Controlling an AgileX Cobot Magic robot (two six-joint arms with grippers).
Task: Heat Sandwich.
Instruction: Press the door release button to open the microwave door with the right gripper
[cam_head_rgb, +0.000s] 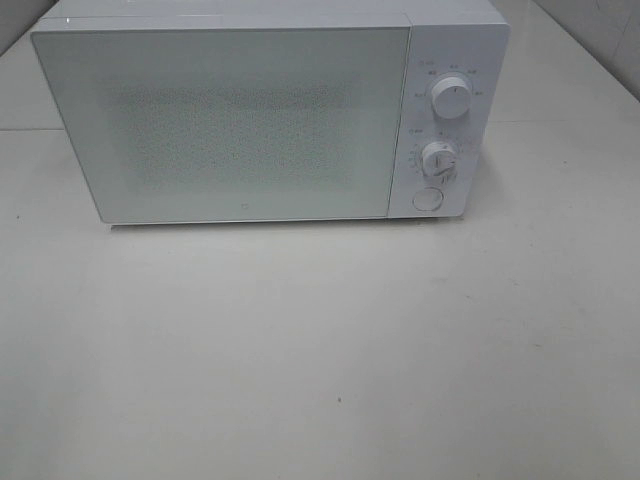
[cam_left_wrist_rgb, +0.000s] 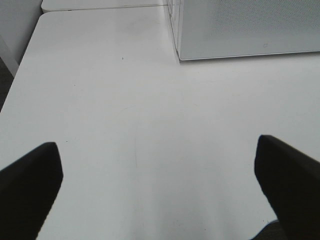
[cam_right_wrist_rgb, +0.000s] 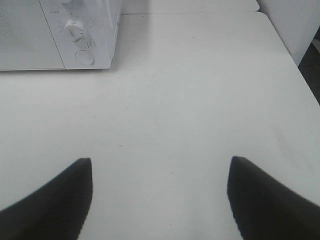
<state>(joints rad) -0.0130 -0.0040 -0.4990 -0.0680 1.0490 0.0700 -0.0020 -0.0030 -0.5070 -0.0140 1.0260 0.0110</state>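
Note:
A white microwave (cam_head_rgb: 250, 115) stands at the back of the white table (cam_head_rgb: 320, 350), its door shut. Two dials (cam_head_rgb: 452, 98) and a round button (cam_head_rgb: 427, 199) sit on its right panel. The sandwich is out of view in every frame. My left gripper (cam_left_wrist_rgb: 157, 187) is open over bare table, with the microwave's front corner (cam_left_wrist_rgb: 240, 30) ahead of it. My right gripper (cam_right_wrist_rgb: 160, 200) is also open over bare table, with the microwave's control panel (cam_right_wrist_rgb: 80, 37) ahead. Neither gripper shows in the exterior high view, and nothing lies between either pair of fingers.
In the left wrist view the table edge (cam_left_wrist_rgb: 20, 75) drops away on one side. In the right wrist view the table edge (cam_right_wrist_rgb: 295, 65) runs beside a dark floor. A seam between tabletops (cam_head_rgb: 560, 125) passes behind the microwave.

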